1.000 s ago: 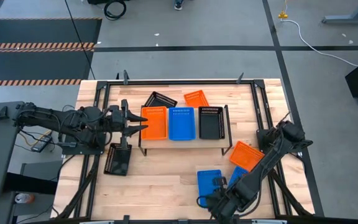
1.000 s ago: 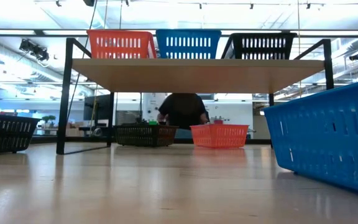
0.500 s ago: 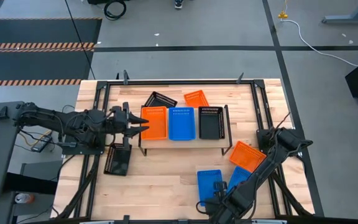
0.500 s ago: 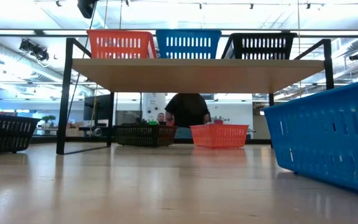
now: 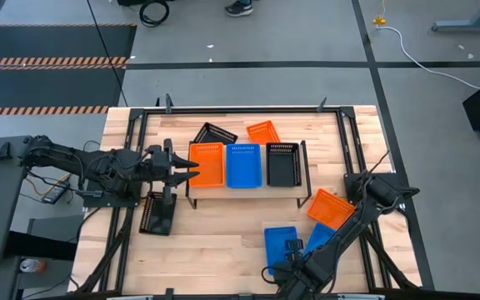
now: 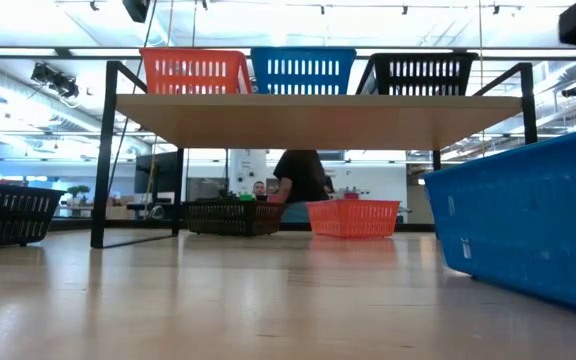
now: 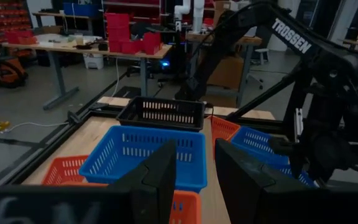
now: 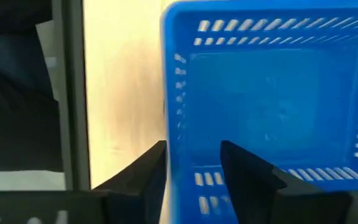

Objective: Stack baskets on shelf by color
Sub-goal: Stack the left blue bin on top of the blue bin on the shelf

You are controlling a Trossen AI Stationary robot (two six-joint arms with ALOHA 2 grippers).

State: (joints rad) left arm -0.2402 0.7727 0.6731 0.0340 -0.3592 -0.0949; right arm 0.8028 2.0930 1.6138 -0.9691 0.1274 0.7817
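Note:
The shelf [image 5: 302,167] holds an orange basket [image 5: 209,167], a blue basket [image 5: 243,165] and a black basket [image 5: 282,163], side by side. On the table lie a black basket [image 5: 157,213] at the left, a black basket [image 5: 215,133] and an orange basket [image 5: 262,131] behind the shelf, and an orange basket [image 5: 332,207] and two blue baskets [image 5: 278,242] [image 5: 317,236] at the near right. My left gripper [image 5: 192,167] hovers open at the shelf's left end, over the orange basket's edge [image 7: 179,208]. My right gripper [image 5: 293,248] is open at the nearer blue basket [image 8: 272,93]. My right gripper stands astride a side wall [image 8: 174,93] of the blue basket near a corner, one finger [image 8: 247,168] inside the basket and the other outside it. The basket rests on the table. Whether either finger touches the wall, I cannot tell.
Black rails [image 5: 140,125] frame the plank tabletop. Bare wood [image 5: 215,242] lies in front of the shelf, between the left black basket and the blue baskets. In the low view a blue basket [image 6: 528,220] stands close at the right, and a person [image 6: 300,180] is in the room behind.
My right arm has come down a little, and part of it now shows at the low view's upper right. The person in the background has turned. No basket has clearly moved.

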